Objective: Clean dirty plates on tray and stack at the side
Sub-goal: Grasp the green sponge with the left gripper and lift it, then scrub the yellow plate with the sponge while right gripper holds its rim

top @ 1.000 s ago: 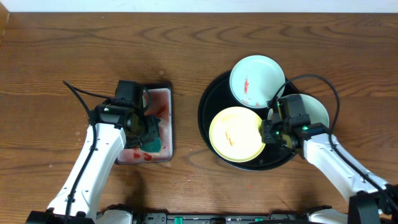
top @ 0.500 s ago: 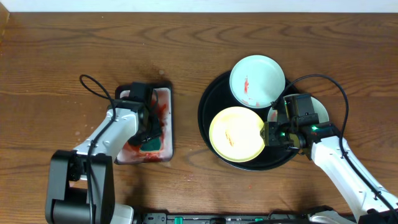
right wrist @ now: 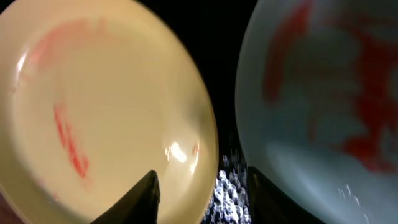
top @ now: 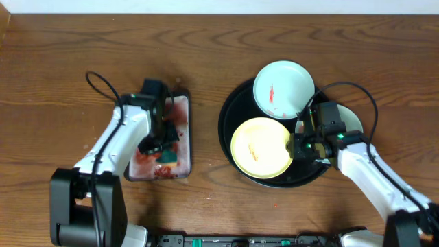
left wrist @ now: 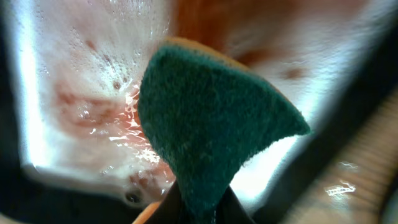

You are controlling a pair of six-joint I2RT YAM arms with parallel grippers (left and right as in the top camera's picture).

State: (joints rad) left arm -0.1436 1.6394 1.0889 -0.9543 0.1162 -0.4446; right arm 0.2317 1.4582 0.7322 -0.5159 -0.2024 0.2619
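The black tray (top: 230,113) holds a yellow plate (top: 257,147) with faint red smears at its front. A mint plate (top: 283,88) with a red smear leans on the tray's back rim. A second mint plate (top: 351,118) lies at the right, mostly hidden by my right arm. My right gripper (top: 296,145) is open at the yellow plate's right edge. In the right wrist view its fingers (right wrist: 205,199) straddle the yellow plate's (right wrist: 93,106) rim, with a smeared mint plate (right wrist: 323,93) to the right. My left gripper (top: 159,145) is shut on a green sponge (left wrist: 211,130) over the basin.
A small black rectangular basin (top: 188,137) with pinkish foamy water (left wrist: 93,93) sits left of the tray. Brown wood tabletop (top: 206,48) surrounds everything. A few small red specks lie on the wood near the tray's front.
My left arm has moved a little over the basin, shifting the sponge slightly. My right gripper has edged a little toward the yellow plate's rim.
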